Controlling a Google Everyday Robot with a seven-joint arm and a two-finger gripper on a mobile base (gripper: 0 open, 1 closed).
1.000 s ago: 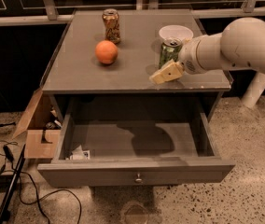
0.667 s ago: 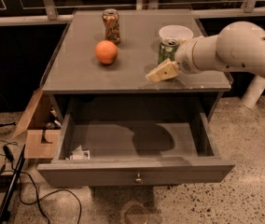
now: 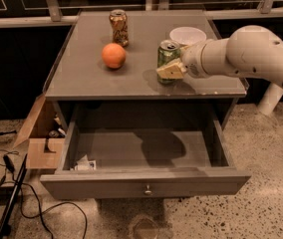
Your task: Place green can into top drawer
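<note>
The green can (image 3: 166, 52) stands upright on the grey cabinet top (image 3: 81, 73), just left of its right-centre. My gripper (image 3: 169, 66) reaches in from the right and is closing on the can; one pale finger (image 3: 170, 70) lies across its lower front. The top drawer (image 3: 146, 183) is pulled wide open below, its small round knob (image 3: 148, 188) at the front centre. The can is over the cabinet top, behind the drawer's opening. The far finger is hidden behind the can.
An orange (image 3: 113, 55) and a brown-gold can (image 3: 118, 26) sit on the left part of the top. A white bowl (image 3: 188, 35) sits behind the gripper. A small white packet (image 3: 85, 164) lies in the drawer's front left corner. A cardboard box (image 3: 37, 138) and cables (image 3: 12, 193) are on the floor at left.
The gripper has moved left across the top, and so has the green can, away from the white bowl. The drawer stays open.
</note>
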